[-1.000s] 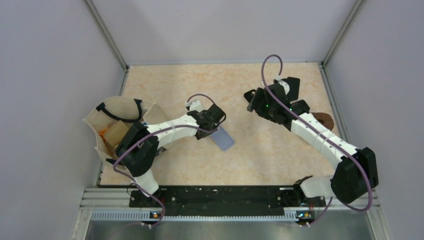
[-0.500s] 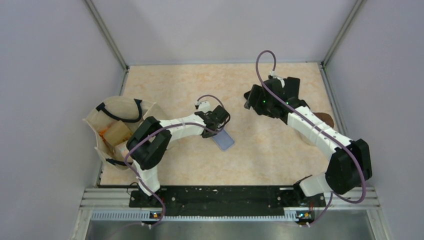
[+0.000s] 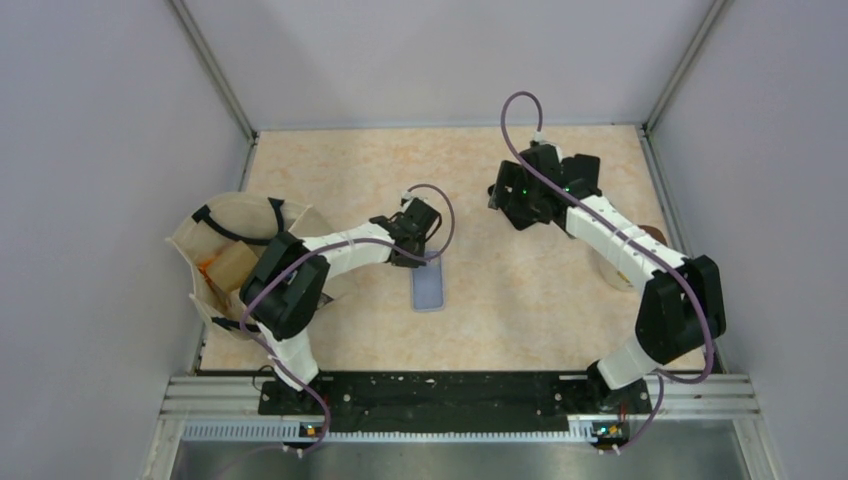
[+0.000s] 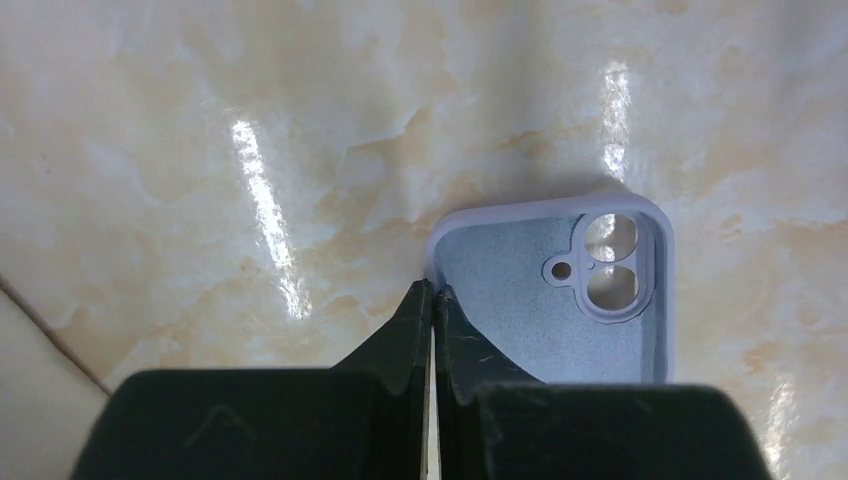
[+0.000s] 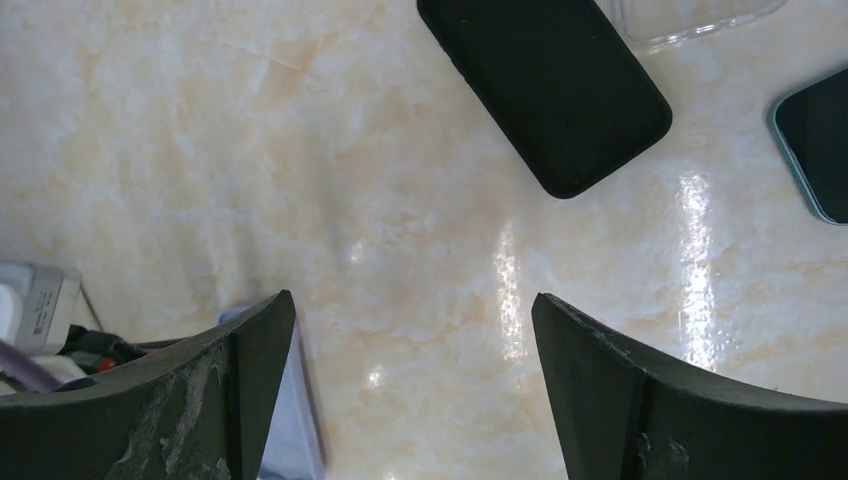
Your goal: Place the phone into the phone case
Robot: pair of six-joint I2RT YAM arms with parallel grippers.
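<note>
A lilac phone case lies inside-up on the marble table, its camera cut-out at the far corner. In the top view the phone case lies lengthwise towards me, mid-table. My left gripper is shut, its tips pinching the case's left wall near the corner. My left gripper sits at the case's far end. The right gripper hangs open over bare table, nothing between its fingers. A phone with a dark screen and teal rim lies at the right edge of the right wrist view, apart from both grippers.
A matte black slab, phone or case I cannot tell, lies ahead of the right gripper beside a clear case. A cream tote bag stands at the left wall. A brown object lies by the right wall.
The left gripper closed on the case's edge and swung the case from a slant to lengthwise. The right arm shifted slightly left, still open.
</note>
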